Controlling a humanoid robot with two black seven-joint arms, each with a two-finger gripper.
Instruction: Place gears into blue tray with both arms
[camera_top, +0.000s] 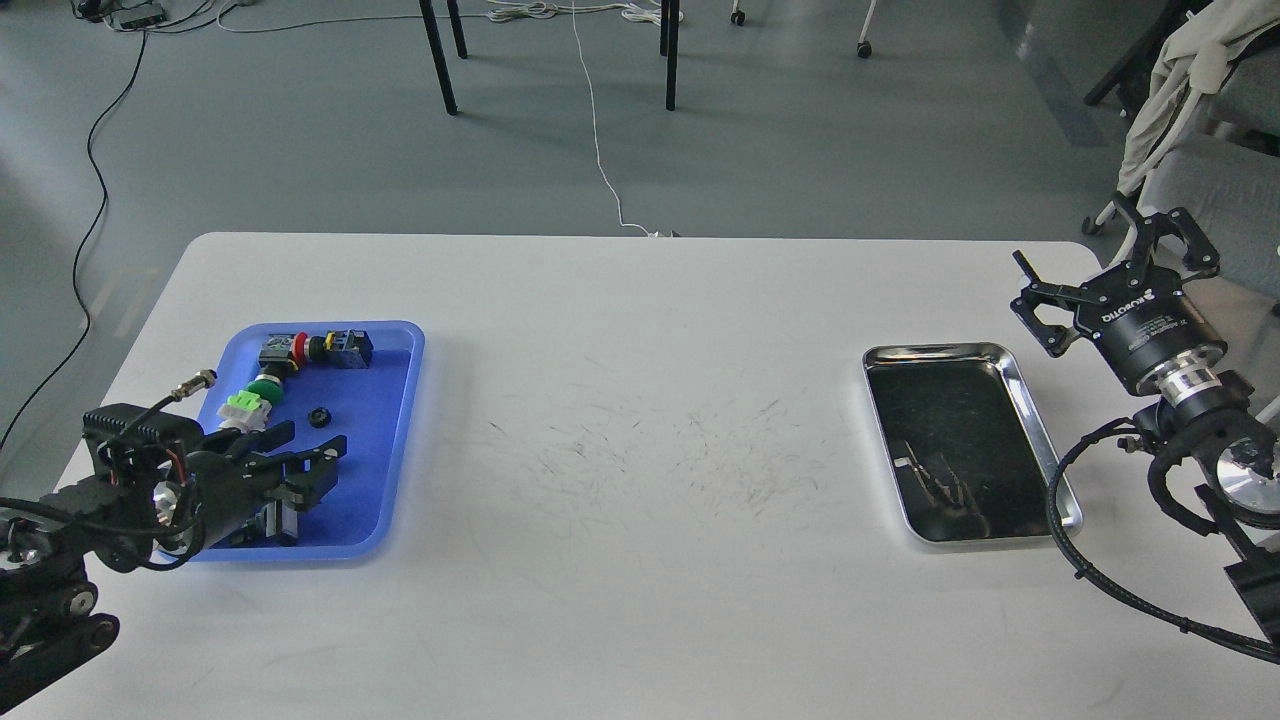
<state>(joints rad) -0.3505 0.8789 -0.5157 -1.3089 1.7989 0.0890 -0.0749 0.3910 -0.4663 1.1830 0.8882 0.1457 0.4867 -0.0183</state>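
The blue tray lies at the table's left. One gear, a small black toothed disc, rests on the tray floor near its middle. My left gripper hovers over the tray's near half, just below and left of the gear, open with nothing between its fingers. Far off at the table's right edge, my right gripper is held up beyond the steel tray, open and empty, fingers pointing away.
Inside the blue tray lie a red push-button switch, green ones and a black block partly under my left gripper. A shiny steel tray lies at the right. Chair legs and cables are on the floor beyond the table.
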